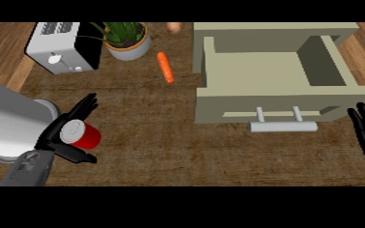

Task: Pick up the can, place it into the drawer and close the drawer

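Your left hand [65,137] is open around the red can [83,134] at lower left, above the brown worktop [157,125]. The carrot [165,67], plant [127,39] and toaster [63,47] lie beyond; the drawer [274,77] stands open. Your right hand [357,125] rests open at the right edge.

I saw my left hand [63,140] open around the red can [80,134], the drawer [274,72] open, my right hand [357,125] resting at the edge.

The left hand [65,135] is open around the red can [80,134], not yet closed. The right hand [357,125] is cut off by the right edge, only fingers showing. A small pinkish object [173,27] at the top edge is too cropped to identify.
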Controlling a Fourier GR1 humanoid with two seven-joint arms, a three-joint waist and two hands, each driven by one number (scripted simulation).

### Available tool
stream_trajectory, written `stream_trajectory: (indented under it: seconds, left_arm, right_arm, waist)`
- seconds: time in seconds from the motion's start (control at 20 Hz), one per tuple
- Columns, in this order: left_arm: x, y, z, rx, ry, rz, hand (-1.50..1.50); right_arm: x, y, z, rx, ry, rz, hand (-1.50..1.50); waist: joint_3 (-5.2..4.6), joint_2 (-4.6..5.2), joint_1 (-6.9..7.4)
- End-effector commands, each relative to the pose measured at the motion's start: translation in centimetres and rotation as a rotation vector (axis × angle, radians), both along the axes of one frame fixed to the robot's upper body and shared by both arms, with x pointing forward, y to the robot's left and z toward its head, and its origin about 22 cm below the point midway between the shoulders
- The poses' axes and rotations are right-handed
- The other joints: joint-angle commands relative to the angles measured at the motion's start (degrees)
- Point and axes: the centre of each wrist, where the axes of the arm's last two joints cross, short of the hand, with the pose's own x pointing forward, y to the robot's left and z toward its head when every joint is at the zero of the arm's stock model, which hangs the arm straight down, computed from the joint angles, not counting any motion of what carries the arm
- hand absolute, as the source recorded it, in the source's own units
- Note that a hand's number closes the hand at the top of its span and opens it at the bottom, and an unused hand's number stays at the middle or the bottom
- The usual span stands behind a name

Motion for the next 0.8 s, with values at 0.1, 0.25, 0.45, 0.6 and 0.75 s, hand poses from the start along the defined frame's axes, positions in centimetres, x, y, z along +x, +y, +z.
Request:
stream_trajectory:
  seconds: [0.1, 0.25, 0.45, 0.6, 0.75]
  left_arm:
    - [1.3, -1.1, 1.2, -0.087, -0.026, -0.116, -1.5]
    - [0.0, -0.6, -0.5, -0.097, -0.045, -0.107, 1.5]
    - [-0.4, -0.7, -1.0, -0.171, -0.031, -0.106, 1.5]
    - [1.9, -2.1, 1.2, -0.174, -0.015, -0.156, 1.5]
    - [1.8, -4.8, 0.3, -0.191, -0.003, -0.176, 1.5]
  right_arm:
    - [-0.1, 1.0, 0.8, 0.008, -0.006, -0.026, -1.5]
    - [-0.6, 0.2, -0.6, 0.009, -0.009, -0.015, -1.5]
    - [-1.0, 0.2, 0.7, 0.016, 0.001, -0.002, -1.5]
    - [-2.0, 1.3, 0.7, 0.024, 0.004, -0.022, -1.5]
    - [-1.6, -0.3, 1.0, 0.027, -0.007, -0.019, -1.5]
  waist:
    - [0.03, -0.22, 0.72]
    - [-0.02, -0.01, 0.14]
    - [-0.05, 0.0, 0.09]
    - [0.05, -0.32, 0.71]
    - [0.05, -0.25, 0.67]
